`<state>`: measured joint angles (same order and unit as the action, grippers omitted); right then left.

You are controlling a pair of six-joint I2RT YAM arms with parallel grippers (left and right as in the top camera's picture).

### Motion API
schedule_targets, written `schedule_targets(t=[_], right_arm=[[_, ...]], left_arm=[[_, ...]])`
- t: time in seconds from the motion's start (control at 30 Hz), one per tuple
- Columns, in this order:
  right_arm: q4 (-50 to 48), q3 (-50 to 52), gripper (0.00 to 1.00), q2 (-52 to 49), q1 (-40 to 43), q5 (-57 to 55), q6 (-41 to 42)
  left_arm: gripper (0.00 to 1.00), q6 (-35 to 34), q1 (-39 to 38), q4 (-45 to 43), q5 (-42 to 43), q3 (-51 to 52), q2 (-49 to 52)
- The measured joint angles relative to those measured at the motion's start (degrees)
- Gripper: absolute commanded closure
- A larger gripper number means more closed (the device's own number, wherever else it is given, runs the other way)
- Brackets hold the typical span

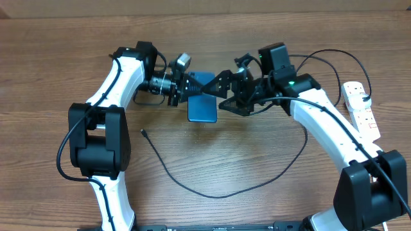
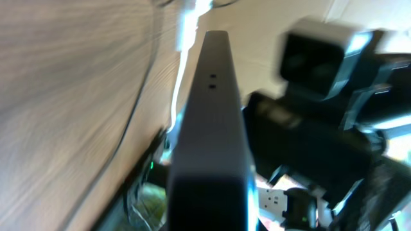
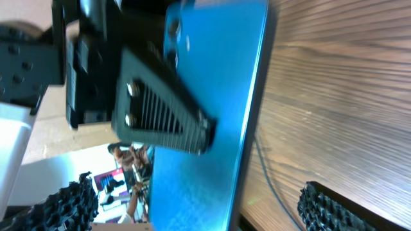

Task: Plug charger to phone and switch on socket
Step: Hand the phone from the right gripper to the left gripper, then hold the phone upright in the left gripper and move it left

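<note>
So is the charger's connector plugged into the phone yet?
No, the charger's connector tip lies free on the table, well apart from the phone.

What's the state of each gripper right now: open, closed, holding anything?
Left gripper: closed, holding the phone off the table.
Right gripper: open, fingers either side of the phone, not gripping it.

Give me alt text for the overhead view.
The left tool grips a blue phone over a wooden table, with the right tool open beside it. The black charger cable lies looped on the table, tip free; the white socket strip sits far right.
</note>
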<state>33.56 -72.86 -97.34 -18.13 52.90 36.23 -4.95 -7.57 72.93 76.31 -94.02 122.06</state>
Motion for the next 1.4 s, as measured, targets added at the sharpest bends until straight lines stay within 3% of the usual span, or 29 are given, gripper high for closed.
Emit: schedule_targets(t=[0.2, 0.4, 0.87, 1.13, 1.4], right_arm=[[11.13, -0.07, 0.0, 0.0, 4.72, -3.32, -5.66], [26.43, -0.15, 0.0, 0.0, 9.44, -19.19, -10.47], [36.54, -0.15, 0.0, 0.0, 10.05, -45.68, -12.31], [37.11, -0.15, 0.0, 0.0, 10.12, -53.29, -12.41], [33.99, -0.15, 0.0, 0.0, 10.12, -55.25, -12.48]], left_arm=[[0.96, -1.75, 0.0, 13.16, -8.33, 0.0, 0.0], [0.96, -2.45, -0.37, 23.21, -11.1, 0.0, 0.0], [0.96, -6.54, -6.56, 23.54, -7.63, 0.0, 0.0], [0.96, -10.54, -10.49, 23.45, -7.34, 0.0, -1.46], [0.96, -16.98, -12.11, 23.58, -0.52, 0.0, -12.7]])
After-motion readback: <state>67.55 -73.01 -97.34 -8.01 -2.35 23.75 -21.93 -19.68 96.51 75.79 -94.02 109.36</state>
